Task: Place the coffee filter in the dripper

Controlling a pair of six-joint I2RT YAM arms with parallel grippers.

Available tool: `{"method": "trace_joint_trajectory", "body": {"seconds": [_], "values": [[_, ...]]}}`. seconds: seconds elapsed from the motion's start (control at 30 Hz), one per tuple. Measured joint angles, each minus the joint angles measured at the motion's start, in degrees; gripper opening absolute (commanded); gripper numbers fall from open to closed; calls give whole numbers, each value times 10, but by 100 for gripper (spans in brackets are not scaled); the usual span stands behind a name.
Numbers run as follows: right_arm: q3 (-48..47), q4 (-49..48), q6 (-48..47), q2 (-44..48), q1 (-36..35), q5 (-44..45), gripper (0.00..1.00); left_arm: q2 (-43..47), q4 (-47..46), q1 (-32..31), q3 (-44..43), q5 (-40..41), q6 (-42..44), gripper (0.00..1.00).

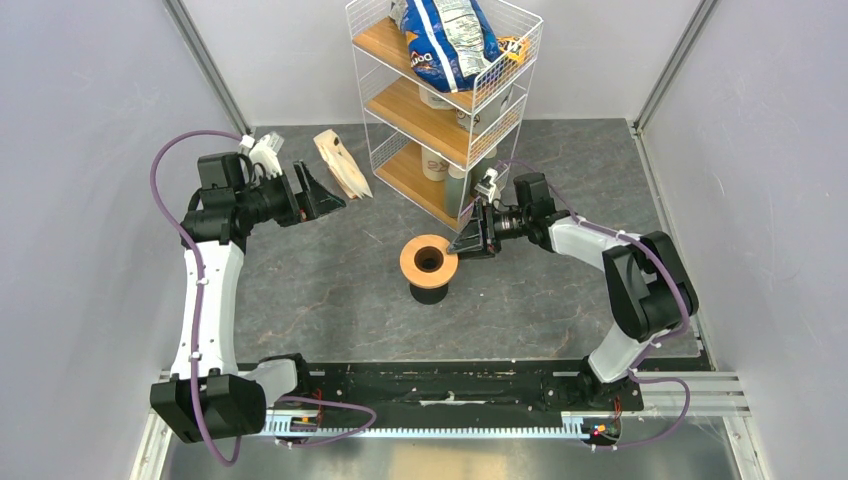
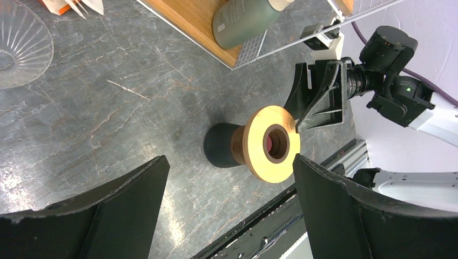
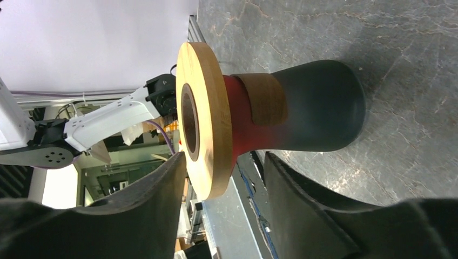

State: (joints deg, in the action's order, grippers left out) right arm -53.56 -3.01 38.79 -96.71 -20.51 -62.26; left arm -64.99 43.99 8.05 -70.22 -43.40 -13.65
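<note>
The dripper (image 1: 430, 262) stands upright mid-table, a tan ring with a dark hole on a dark body; it also shows in the left wrist view (image 2: 270, 144) and the right wrist view (image 3: 208, 118). My right gripper (image 1: 468, 240) is open, and its jaws straddle the ring's edge (image 3: 224, 162) without closing on it. My left gripper (image 1: 318, 193) is open and empty at the far left, well away from the dripper (image 2: 229, 162). No clear white filter cone shows. White pointed paper tips (image 2: 89, 5) lie at the frame edge; I cannot tell what they are.
A beige folded packet (image 1: 340, 165) lies beside the left gripper. A wire shelf (image 1: 375, 110) at the back holds a chip bag (image 1: 445, 35), cups and a grey-green bottle (image 2: 243, 21). A clear ribbed glass dish (image 2: 19, 46) sits at far left. The arms' base rail (image 1: 450, 395) runs along the near edge.
</note>
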Motion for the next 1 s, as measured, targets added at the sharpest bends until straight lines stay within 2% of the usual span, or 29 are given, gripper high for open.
{"method": "trace_joint_trajectory", "body": {"seconds": [0.13, 0.33, 0.47, 0.57, 0.8, 1.0], "values": [[-4, 27, -19, 3, 0, 10, 73, 0, 0, 0, 0, 8, 0, 96], [-18, 110, -75, 35, 0, 27, 74, 0, 0, 0, 0, 28, 0, 96], [-27, 175, -120, 72, 5, 29, 73, 0, 5, 0, 0, 25, 7, 84], [-36, 221, -154, 91, 9, 34, 72, -5, 20, -8, 1, 22, 32, 82], [-38, 275, -188, 97, 10, 64, 66, -49, 39, -110, 57, 11, 73, 80], [-39, 266, -177, 89, 6, 72, 61, -98, 17, -167, 102, -9, 70, 78]]}}
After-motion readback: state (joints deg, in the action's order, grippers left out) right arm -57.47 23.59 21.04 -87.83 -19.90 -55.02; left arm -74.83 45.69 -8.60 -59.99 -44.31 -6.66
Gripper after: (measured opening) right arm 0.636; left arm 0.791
